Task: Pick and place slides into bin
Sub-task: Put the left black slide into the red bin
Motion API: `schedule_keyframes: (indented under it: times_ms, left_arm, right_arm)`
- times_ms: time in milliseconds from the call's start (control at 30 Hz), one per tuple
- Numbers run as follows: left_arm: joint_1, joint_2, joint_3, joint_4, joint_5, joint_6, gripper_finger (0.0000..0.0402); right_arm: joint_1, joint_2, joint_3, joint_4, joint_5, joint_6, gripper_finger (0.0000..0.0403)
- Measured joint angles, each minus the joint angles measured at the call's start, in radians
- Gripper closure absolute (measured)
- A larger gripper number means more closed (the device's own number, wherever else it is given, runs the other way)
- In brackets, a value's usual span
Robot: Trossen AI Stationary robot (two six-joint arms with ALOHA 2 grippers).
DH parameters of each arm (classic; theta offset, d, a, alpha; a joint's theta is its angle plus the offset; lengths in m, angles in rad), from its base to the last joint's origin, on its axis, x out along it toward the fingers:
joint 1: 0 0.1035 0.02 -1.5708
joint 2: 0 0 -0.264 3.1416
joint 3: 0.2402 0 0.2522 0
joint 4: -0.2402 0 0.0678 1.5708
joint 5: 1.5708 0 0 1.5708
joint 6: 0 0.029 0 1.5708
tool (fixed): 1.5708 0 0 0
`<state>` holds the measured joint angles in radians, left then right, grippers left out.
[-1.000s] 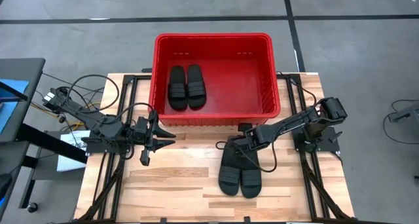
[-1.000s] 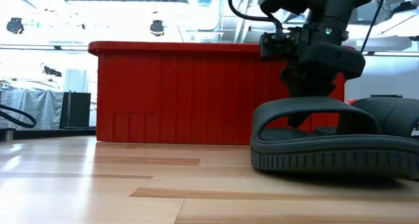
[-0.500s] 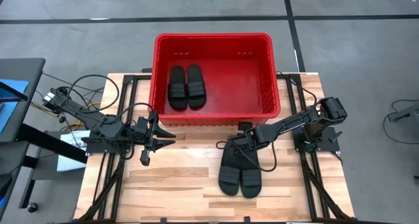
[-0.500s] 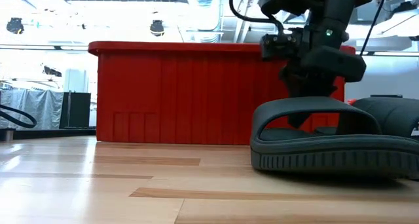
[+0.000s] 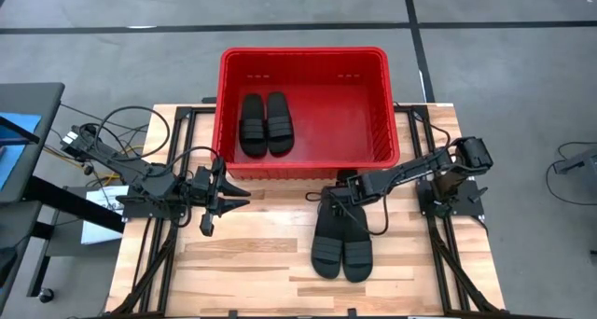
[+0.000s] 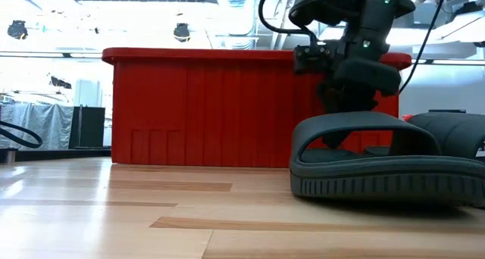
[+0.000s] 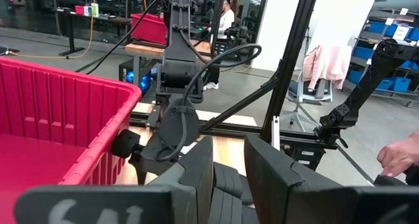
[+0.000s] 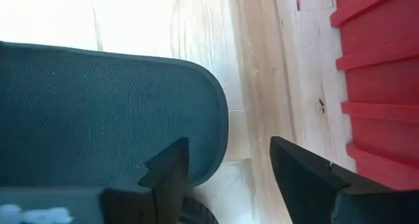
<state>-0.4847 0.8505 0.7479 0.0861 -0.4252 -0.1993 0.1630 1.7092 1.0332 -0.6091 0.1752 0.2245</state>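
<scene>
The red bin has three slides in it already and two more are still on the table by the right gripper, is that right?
Not quite. The high view shows only two slides lying side by side in the red bin, not three. The other two slides do still sit on the table, with the right gripper over their bin-side end.
</scene>
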Motion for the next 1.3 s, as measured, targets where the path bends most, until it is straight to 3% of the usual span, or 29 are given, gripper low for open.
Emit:
schedule_keyframes:
  times_ms: [200, 567, 667, 800, 867, 1300]
  left_arm:
    - [0.0, 0.0, 0.0, 0.0, 0.0, 0.0, 0.0325]
    - [0.0, 0.0, 0.0, -0.016, 0.002, -0.031, 0.0325]
    - [0.0, 0.0, 0.0, -0.022, 0.002, -0.046, 0.0325]
    - [0.0, 0.0, 0.0, -0.025, 0.002, -0.048, 0.0325]
    - [0.0, 0.0, 0.0, -0.028, 0.002, -0.048, 0.0325]
    - [0.0, 0.0, 0.0, -0.041, 0.003, -0.048, 0.0325]
  right_arm:
    - [0.001, 0.006, 0.0, 0.009, -0.014, -0.023, 0.0192]
    - [0.001, 0.135, 0.009, 0.027, -0.012, -0.016, 0.0215]
    - [0.001, 0.141, 0.009, 0.028, -0.014, 0.002, 0.0247]
    - [0.002, 0.129, 0.005, 0.031, -0.02, 0.004, 0.0351]
    - [0.001, 0.122, 0.002, 0.031, -0.024, 0.003, 0.0384]
    - [0.038, 0.12, 0.023, -0.003, -0.009, 0.019, 0.0401]
